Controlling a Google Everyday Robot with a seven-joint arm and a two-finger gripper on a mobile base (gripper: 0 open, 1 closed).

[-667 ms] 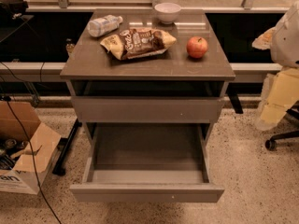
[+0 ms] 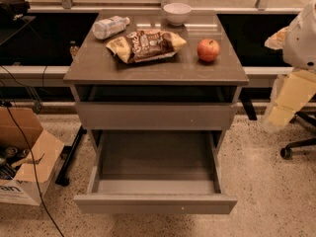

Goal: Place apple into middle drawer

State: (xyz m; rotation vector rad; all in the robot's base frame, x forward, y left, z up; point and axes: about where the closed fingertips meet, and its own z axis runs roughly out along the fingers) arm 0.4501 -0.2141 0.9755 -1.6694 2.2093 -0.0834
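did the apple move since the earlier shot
No. The apple sits at the same spot near the right edge of the cabinet top, right of the snack bag. The gripper hangs right of the cabinet, away from it.

Colours I see from here, mostly grey and brown
Grey bench and grey middle drawer; red apple with a yellowish patch, brown snack bag, white bowl; my cream claw at right edge.

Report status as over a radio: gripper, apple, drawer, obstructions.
Gripper at right edge, clear of the cabinet. Apple on cabinet top, right side, untouched. Middle drawer pulled open. Snack bag sits left of apple, apart.
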